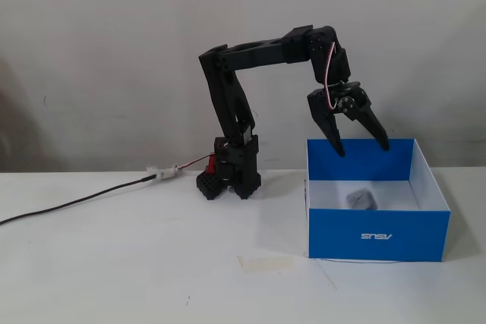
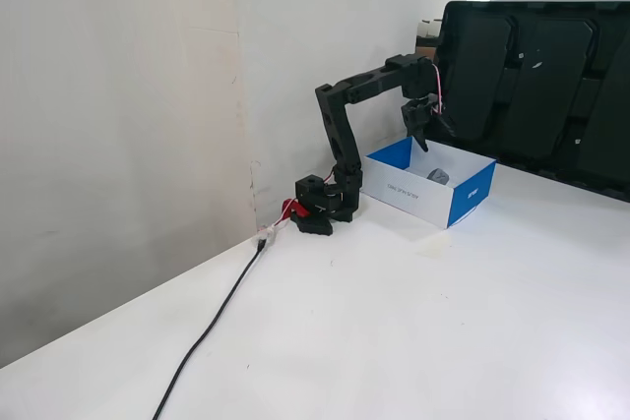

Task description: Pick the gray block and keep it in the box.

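Hanging above the box (image 1: 377, 237), the end effector (image 1: 363, 148) has its fingers spread and holds nothing. The gray block (image 1: 360, 199) is dropping into the box. A white desk (image 1: 152, 263) carries box, arm base and black cable (image 1: 76, 202); a plain white wall (image 1: 114, 51) stands behind, with dark panels (image 2: 536, 81) at one side.

White "ASUS" logo, upside down, on blue front wall of box (image 1: 410, 242). No other legible text.
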`<state>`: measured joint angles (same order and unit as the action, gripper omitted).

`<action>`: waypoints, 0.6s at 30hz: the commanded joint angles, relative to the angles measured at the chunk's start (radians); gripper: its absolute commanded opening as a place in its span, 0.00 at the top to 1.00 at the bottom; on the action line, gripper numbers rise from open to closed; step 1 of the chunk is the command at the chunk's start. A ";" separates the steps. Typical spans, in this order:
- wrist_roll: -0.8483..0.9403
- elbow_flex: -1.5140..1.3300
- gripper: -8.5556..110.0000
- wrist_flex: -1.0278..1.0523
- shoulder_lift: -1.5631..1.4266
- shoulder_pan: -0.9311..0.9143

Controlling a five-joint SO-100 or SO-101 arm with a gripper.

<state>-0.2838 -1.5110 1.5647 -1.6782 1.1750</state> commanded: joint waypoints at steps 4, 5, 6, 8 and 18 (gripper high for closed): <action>-0.003 0.081 0.67 0.014 -0.055 -0.067; -0.003 0.075 0.68 0.021 -0.078 -0.100; -0.003 0.069 0.70 0.029 -0.106 -0.138; -0.003 0.060 0.80 0.038 -0.167 -0.227; 0.011 -0.201 0.93 0.031 -0.472 -0.543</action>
<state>-0.2838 -1.7073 1.6015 -2.0770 0.6980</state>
